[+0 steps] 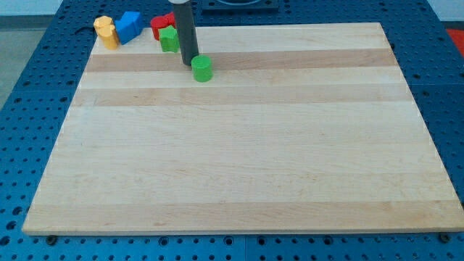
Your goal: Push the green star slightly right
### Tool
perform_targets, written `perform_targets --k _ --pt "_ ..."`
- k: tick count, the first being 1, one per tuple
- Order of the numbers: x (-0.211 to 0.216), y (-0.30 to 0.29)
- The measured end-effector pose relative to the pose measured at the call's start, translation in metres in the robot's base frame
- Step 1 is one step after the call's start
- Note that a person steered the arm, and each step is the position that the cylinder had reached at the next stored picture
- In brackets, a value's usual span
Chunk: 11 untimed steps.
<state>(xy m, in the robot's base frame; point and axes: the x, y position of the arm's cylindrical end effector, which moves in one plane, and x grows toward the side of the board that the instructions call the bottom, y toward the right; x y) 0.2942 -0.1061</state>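
My dark rod comes down from the view's top, and my tip point(190, 64) rests on the board near the top left. A green block point(202, 69), rounded in outline, lies just right of the tip, touching it or nearly so. A second green block point(169, 40) lies up and left of the tip, close beside the rod, with its right edge partly hidden by it. The second of the two is the star.
A red block point(161, 25) sits right behind the second green block. A blue block point(128, 26) and a yellow block point(106, 32) lie further left by the board's top left corner. The wooden board point(239, 167) lies on a blue perforated table.
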Motion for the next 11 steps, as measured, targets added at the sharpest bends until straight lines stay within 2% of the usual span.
perform_targets --k 2,5,6,8,9,11 --pt "-0.026 -0.098" --pt "-0.066 -0.091" --pt "-0.068 -0.075" --pt "-0.038 0.055" --pt "-0.025 0.099" --pt "-0.1 0.086"
